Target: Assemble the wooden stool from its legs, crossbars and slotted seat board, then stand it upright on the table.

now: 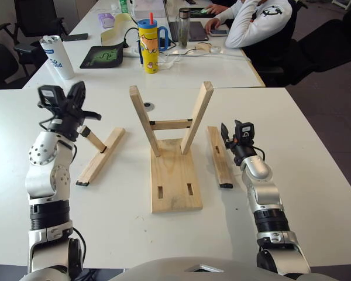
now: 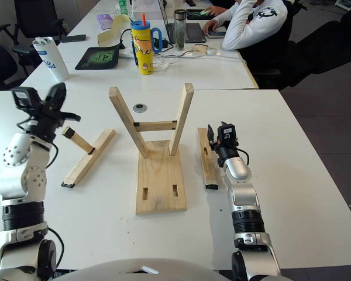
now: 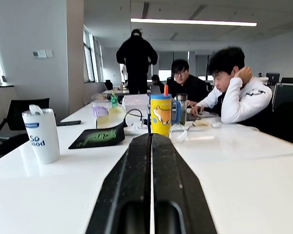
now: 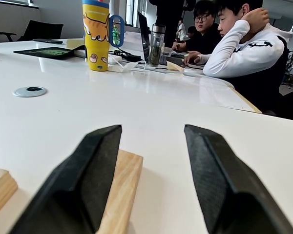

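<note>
The slotted seat board (image 1: 175,181) lies flat mid-table, two slots showing at its near end. A frame of two legs joined by a crossbar (image 1: 171,124) stands tilted on its far end. Left of it lies a leg (image 1: 102,155) with a short crossbar stub (image 1: 95,139) sticking up. My left gripper (image 1: 77,96) is raised above that stub, shut on nothing; its fingers (image 3: 136,185) are pressed together. A loose leg (image 1: 219,157) lies right of the board. My right gripper (image 4: 151,129) is open low at that leg's far end (image 4: 119,195), one finger over it.
On the adjoining far table are a yellow cup (image 1: 148,45), a white cup (image 1: 57,57), a green-printed pad (image 1: 102,55) and a laptop, with people seated behind. A round cable grommet (image 1: 147,106) is set in my table beyond the frame.
</note>
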